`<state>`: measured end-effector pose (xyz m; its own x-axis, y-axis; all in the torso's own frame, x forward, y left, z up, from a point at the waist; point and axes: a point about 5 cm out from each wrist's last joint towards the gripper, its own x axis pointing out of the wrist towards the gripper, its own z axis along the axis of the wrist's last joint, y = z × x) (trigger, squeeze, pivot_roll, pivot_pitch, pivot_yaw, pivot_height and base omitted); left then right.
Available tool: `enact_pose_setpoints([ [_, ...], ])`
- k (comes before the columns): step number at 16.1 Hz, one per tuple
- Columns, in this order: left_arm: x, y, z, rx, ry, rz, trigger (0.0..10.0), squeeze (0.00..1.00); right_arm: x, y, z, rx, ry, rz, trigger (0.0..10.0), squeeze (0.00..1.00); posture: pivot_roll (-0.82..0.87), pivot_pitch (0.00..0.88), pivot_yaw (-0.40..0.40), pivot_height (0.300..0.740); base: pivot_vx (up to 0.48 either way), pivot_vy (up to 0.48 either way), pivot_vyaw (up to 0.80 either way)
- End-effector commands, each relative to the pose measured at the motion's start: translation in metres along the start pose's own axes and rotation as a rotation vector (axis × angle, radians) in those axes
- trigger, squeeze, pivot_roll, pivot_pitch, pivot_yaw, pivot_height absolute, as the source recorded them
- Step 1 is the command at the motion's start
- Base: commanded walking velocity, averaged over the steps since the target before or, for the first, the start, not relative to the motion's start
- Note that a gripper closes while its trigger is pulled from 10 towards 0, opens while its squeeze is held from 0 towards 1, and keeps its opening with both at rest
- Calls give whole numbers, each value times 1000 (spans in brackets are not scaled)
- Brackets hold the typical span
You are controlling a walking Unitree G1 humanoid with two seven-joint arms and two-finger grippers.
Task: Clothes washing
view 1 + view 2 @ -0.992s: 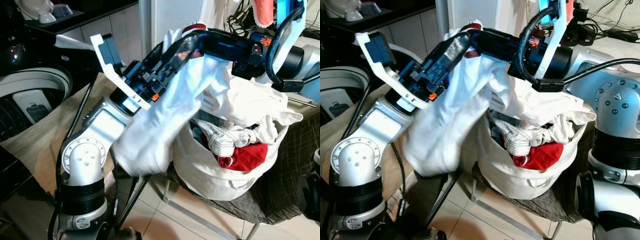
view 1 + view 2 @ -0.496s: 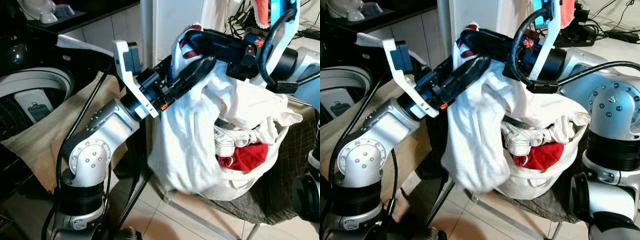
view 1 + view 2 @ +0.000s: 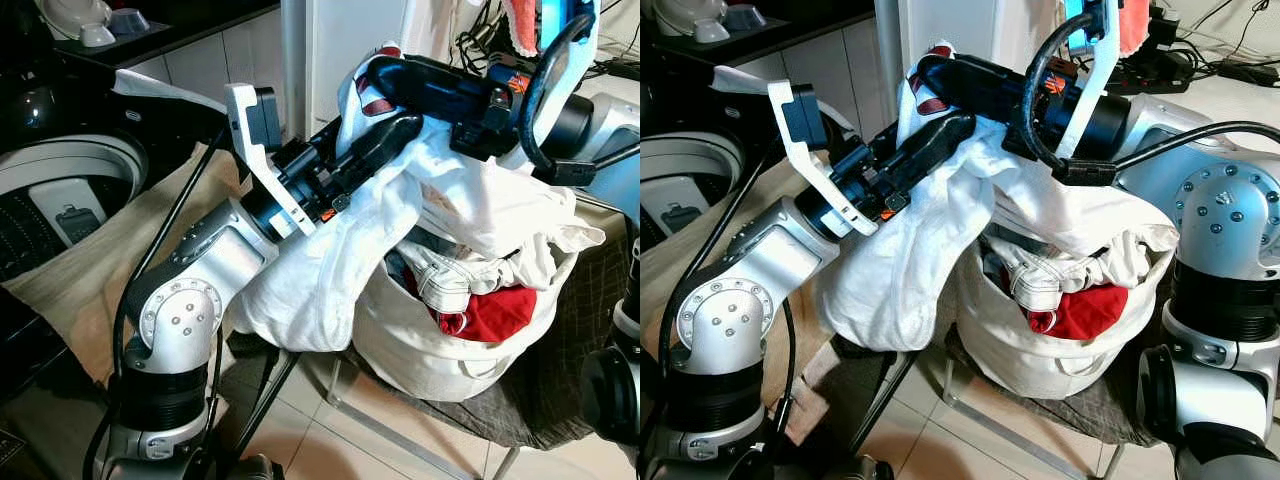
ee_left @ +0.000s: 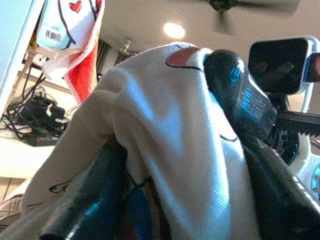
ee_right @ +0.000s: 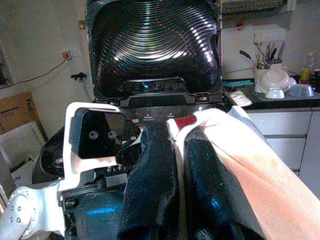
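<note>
1. I saw a soft white matt cloth garment [image 3: 330, 260], creased, draped over glossy black plastic fingers [image 3: 385, 140].
2. The left arm's silver elbow joint [image 3: 180, 320] looked like brushed metal, smooth and faintly shiny.
3. The white fabric laundry bag [image 3: 420, 350] appeared limp and matt.
4. The washing machine's dark ribbed lid [image 5: 152, 40] gleamed.

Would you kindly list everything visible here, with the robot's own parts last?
White garment: one, white, held up by the right gripper above the basket.
Laundry basket: one, white fabric, on a chair, full.
Red cloth: one, red, in the basket.
Washing machine: one, top-loader, lid open, robot's left.
Bowls: several, pale, on the dark counter.
Left gripper: black, open around the garment.
Right gripper: black, shut on the garment's collar.
</note>
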<state>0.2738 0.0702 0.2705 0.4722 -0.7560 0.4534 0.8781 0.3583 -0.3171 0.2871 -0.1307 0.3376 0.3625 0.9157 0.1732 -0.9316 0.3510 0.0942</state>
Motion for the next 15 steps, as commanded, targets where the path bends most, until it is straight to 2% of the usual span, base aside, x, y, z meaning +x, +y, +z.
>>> enact_pose_setpoints([
  [1,1,0,0,-13,-4,-20,0,0,2,4,11,-32,-34,15,0,0,-57,0,26,740,0,0,0],
  [3,1,0,0,-6,1,-19,0,0,1,4,10,-36,-32,10,0,0,-57,0,29,740,0,0,0],
  [5,1,2,2,-1,-3,-8,0,0,1,3,10,-48,-32,-6,4314,0,-57,0,30,740,0,0,0],
  [6,2,2,2,-3,-7,-4,0,0,1,3,9,-49,-29,-5,10000,0,-57,0,32,740,0,0,0],
  [9,2,7,7,2,-39,34,0,0,0,4,7,-44,-27,-15,10000,0,-58,0,36,740,0,0,0],
  [10,3,9,8,7,-42,42,0,0,-1,4,6,-35,-34,-13,10000,867,-61,0,40,740,0,0,0],
  [11,3,9,9,10,-43,43,0,0,-1,4,7,-27,-38,-11,10000,1000,-61,0,41,740,0,0,0],
  [15,4,11,10,12,-48,54,0,0,-3,5,7,-22,-45,-7,10000,1000,-64,0,47,740,0,0,0],
])
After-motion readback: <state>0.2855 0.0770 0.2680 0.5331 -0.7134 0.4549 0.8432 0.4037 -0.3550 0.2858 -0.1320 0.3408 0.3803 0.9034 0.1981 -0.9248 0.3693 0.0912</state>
